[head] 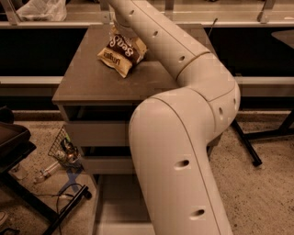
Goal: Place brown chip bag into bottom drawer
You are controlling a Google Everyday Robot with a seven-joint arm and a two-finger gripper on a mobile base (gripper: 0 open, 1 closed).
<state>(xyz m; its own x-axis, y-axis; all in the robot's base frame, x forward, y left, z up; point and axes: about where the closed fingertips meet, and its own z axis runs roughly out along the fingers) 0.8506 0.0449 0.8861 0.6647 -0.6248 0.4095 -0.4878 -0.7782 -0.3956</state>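
The brown chip bag lies on the top of the cabinet, near its back edge, with white lettering facing up. My gripper is at the far end of the bag, directly above it and touching or nearly touching it. My wrist and big white arm hide most of the gripper. The bottom drawer is pulled open at the foot of the cabinet, showing a plain flat floor. My arm covers its right part.
Two upper drawers with grey fronts sit under the cabinet top. A wire basket and bottles lie on the floor at left, next to a dark stand. A black stand leg is at right. A plastic bag lies on the back shelf.
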